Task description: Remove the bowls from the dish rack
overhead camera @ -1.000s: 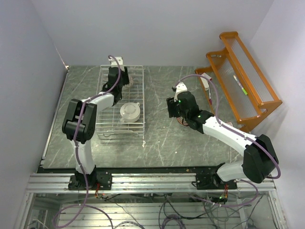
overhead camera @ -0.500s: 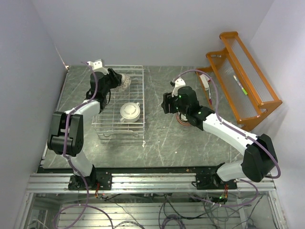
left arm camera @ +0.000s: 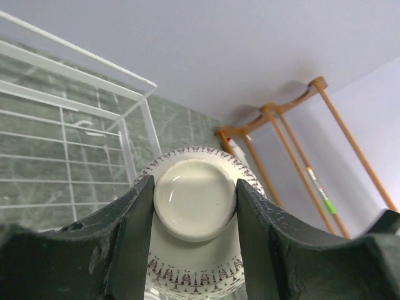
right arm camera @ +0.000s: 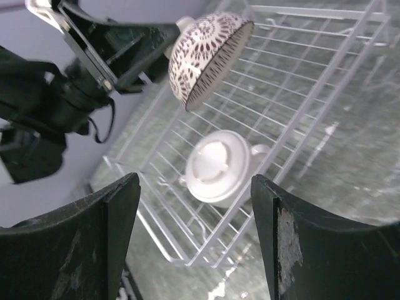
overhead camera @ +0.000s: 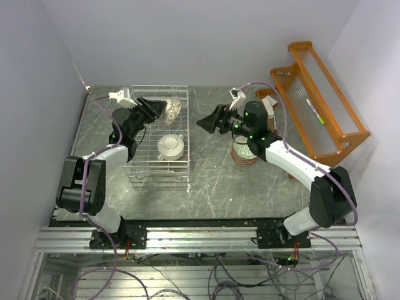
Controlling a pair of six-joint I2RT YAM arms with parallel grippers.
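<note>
My left gripper (overhead camera: 160, 107) is shut on the foot of a patterned bowl (overhead camera: 174, 108), held tilted above the far part of the white wire dish rack (overhead camera: 140, 164). In the left wrist view, both fingers press the bowl's round base (left arm camera: 195, 199). A cream bowl (overhead camera: 170, 147) with small handles lies upside down in the rack. The right wrist view shows both, the patterned bowl (right arm camera: 209, 56) above the cream bowl (right arm camera: 219, 165). My right gripper (overhead camera: 202, 123) is open and empty, right of the rack and pointing at it. Several stacked bowls (overhead camera: 244, 152) stand on the table under my right arm.
An orange wooden shelf rack (overhead camera: 315, 103) with a pen on it stands at the back right against the wall. The dark marbled tabletop (overhead camera: 219, 187) stretches between the dish rack and the stacked bowls. Walls close off the left, back and right.
My left gripper has lifted the patterned bowl out of the rack and tipped it toward the right. My right gripper has opened wider and swung left from the stacked bowls toward the rack.
</note>
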